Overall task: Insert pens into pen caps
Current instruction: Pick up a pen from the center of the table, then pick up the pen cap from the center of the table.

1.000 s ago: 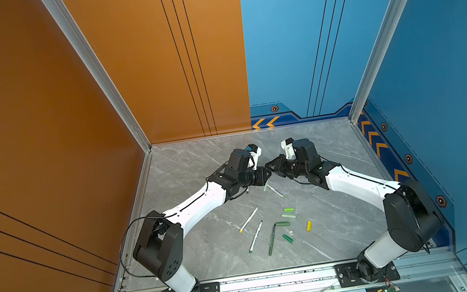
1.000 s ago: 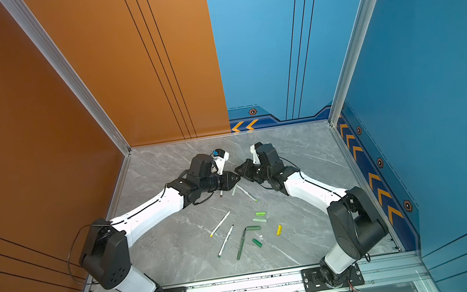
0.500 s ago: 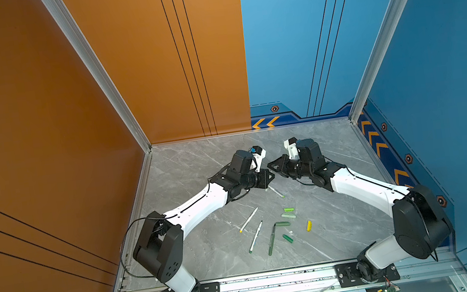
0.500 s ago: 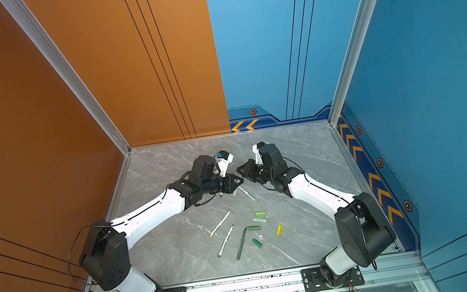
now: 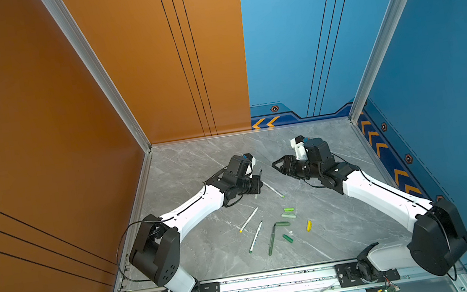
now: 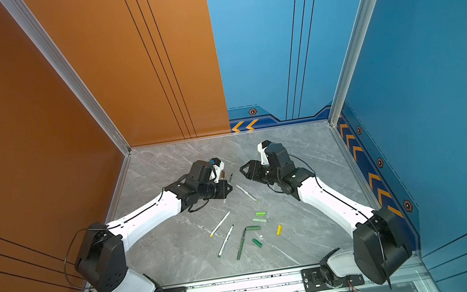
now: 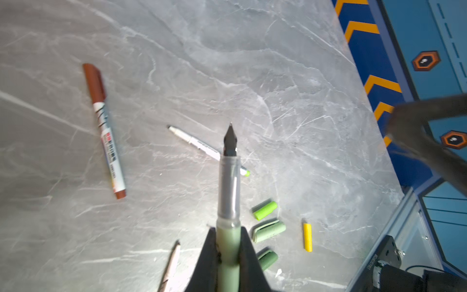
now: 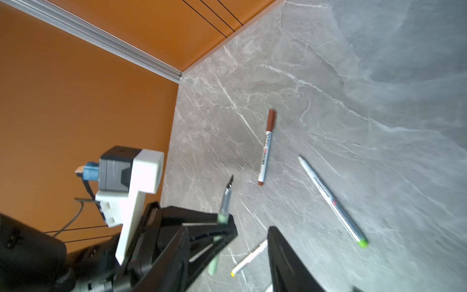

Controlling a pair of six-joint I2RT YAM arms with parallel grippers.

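Left wrist view, please: what is your left gripper doing?

— My left gripper [image 7: 228, 231] is clamped tight on the sage-green pen [image 7: 228, 197]. Both fingers [image 7: 207, 257] press its barrel, and the bare black nib points out ahead.

What lies around that pen?

— On the grey table [image 7: 278, 75], a white pen with a light green end [image 7: 199, 148] passes behind the sage-green pen's clear section. Well off to one side of the sage-green pen lies the brown pen [image 7: 108, 151], its brown cap [image 7: 94, 81] already on. Close beside the barrel on the opposite side sit the bright green cap [image 7: 265, 209], the pale green cap [image 7: 269, 231] and a dark green cap [image 7: 267, 259], with the yellow cap [image 7: 307, 237] a little farther out.

And your right gripper?

— In a top view my right gripper [image 5: 279, 167] faces the sage-green pen's nib across a gap, jaws apart, holding nothing. Nearer my bases than the sage-green pen lie a yellow-ended white pen [image 5: 248, 219], a dark-green-ended white pen [image 5: 256, 236] and the dark green pen [image 5: 271, 242]. A second dark green cap [image 5: 282, 224] lies at that pen's end; whether they touch, I cannot tell.
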